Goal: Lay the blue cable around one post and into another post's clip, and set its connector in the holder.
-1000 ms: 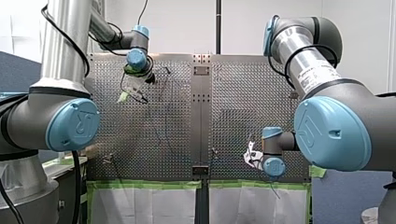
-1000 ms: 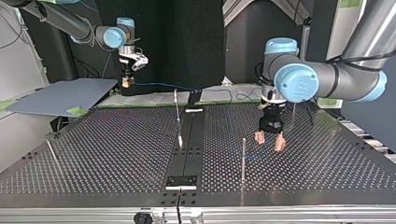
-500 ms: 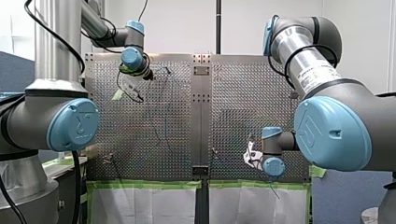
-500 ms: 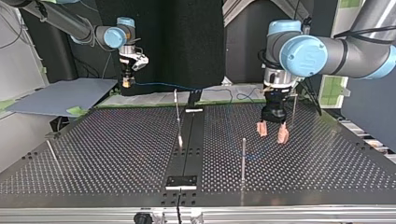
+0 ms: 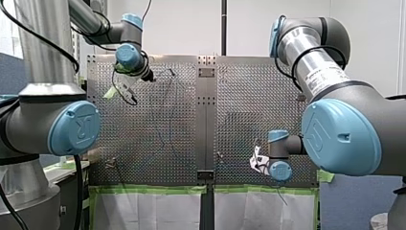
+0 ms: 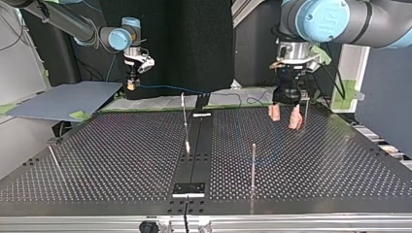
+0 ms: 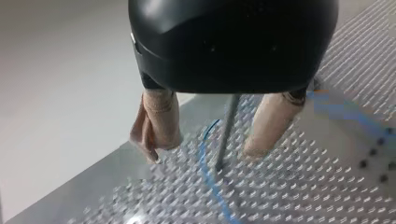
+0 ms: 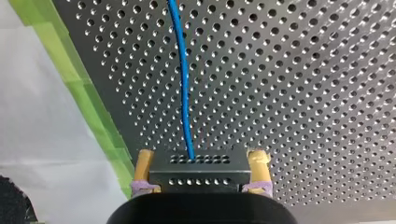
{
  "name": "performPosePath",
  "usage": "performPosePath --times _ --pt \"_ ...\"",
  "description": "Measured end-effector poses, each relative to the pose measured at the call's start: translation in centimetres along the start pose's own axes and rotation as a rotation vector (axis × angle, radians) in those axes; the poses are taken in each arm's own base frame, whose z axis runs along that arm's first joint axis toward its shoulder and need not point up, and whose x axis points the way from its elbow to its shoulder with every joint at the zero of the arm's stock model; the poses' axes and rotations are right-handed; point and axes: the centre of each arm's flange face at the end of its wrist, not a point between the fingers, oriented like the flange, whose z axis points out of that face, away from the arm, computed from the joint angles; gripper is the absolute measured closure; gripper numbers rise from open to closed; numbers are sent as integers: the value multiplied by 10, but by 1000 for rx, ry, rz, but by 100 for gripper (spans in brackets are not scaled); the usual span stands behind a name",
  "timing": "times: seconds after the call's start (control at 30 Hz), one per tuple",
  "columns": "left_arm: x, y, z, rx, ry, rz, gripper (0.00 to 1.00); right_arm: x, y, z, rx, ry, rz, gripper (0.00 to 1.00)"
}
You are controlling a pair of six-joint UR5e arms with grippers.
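Perforated table (image 6: pixel 121 160); right end effector (image 8: pixel 201 159) clamps connector (image 8: pixel 198 178).

my left tool (image 5: pixel 117 92) at table's (image 5: pixel 239 96) upper left, my right tool (image 5: pixel 257 163) lower right

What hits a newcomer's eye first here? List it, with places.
My left gripper hangs open above the perforated table at the top view's right, by a thin post. At that view's far left, my right gripper pinches the connector, the blue cable running out ahead of it over the table.
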Motion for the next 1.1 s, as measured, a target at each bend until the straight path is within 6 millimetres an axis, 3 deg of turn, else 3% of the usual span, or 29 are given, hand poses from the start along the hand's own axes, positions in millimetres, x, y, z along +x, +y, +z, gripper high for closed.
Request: performPosePath --times 0.2,0.33,0.67,1.1 --pt "20 -7 -35 58 47 69 0 -1 -2 -2 -1 -6 -2 81" --pt "47 1 -45 63 100 121 0 -1 -3 -2 0 -5 -2 81" --pt "121 36 -67 34 225 267 0 0 -5 1 5 -2 -9 81" --pt "194 85 -107 -15 310 462 0 -1 -6 -1 -44 -24 -43 81"
